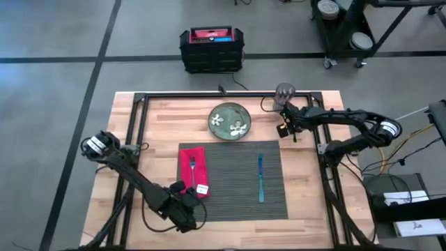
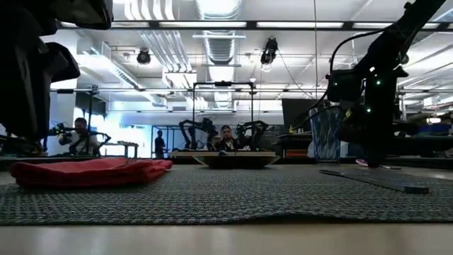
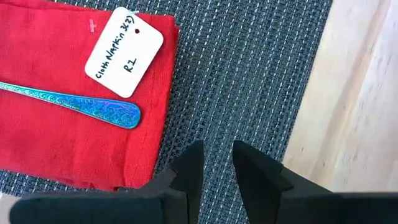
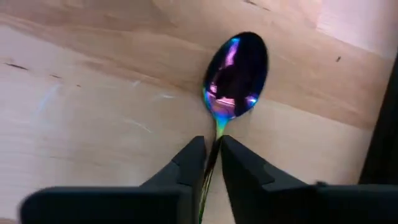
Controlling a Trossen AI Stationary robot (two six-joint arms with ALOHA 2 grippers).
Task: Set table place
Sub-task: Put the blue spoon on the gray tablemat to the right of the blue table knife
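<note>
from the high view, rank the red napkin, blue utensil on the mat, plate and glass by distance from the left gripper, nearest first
Left gripper sits at the placemat's near left corner.
1. Red napkin, on the mat's left part.
2. Blue utensil, on the mat's right part.
3. Plate, beyond the mat's far edge.
4. Glass, far right.

The counter (image 1: 306, 188) is pale, smooth wood with a matt finish. The placemat (image 3: 249, 74) looks woven and ribbed, the napkin (image 3: 56, 137) soft red cloth with a paper tag (image 3: 123, 51). The spoon (image 4: 235, 74) is glossy, iridescent metal.
</note>
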